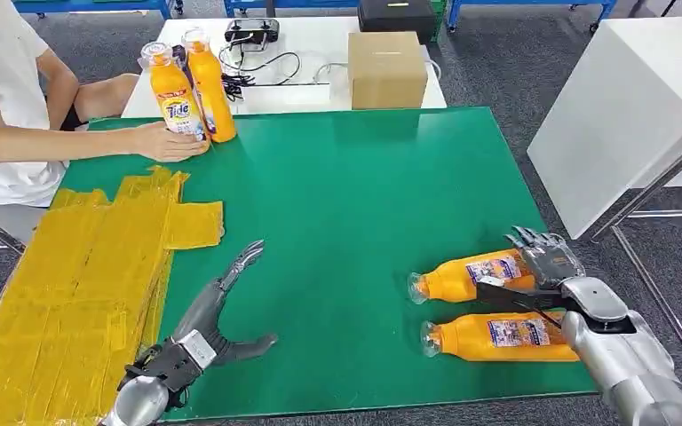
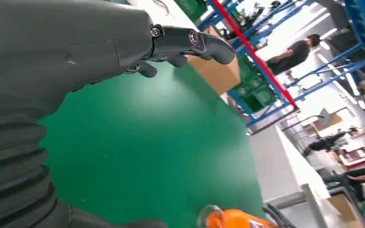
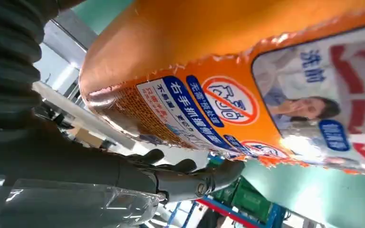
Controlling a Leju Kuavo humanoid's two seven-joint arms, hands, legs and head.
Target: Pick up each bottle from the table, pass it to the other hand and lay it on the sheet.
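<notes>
Nearest, at the front edge of the green mat (image 1: pixel 364 177): left hand (image 1: pixel 222 306) hovering over bare green, fingers spread, released and holding nothing. To its side, the yellow sheet (image 1: pixel 71 293), crumpled and ragged at the edge, with no bottle lying on it. On the other side, right hand (image 1: pixel 546 257) set at the base of the far lying bottle (image 1: pixel 471 277), fingers draped over its end; from the right wrist view, label pressed close against the palm with fingers curling past it, yet impossible to tell whether truly grasping or merely resting on it. Bottle apparently not lifted, lying flat on the mat. Just beside it, nearer the edge, the near lying bottle (image 1: pixel 497 337), also on its side, cap pointing toward the middle of the mat, untouched. By judgement, task barely begun: first pick under way at best, no hand-over made, nothing laid down; two lying bottles left, likely more to follow. Farther back, at the mat's far corner, two upright bottles (image 1: pixel 191 89) steadied by a person's hand (image 1: pixel 169 142), the person seated beside the table. Beyond the mat, a white table (image 1: pixel 320 53) bearing a cardboard box (image 1: pixel 387 69) and black cables (image 1: pixel 257 67). Around, grey carpeted floor, another white table at one side; in the left wrist view, blue racking and people standing well off.
</notes>
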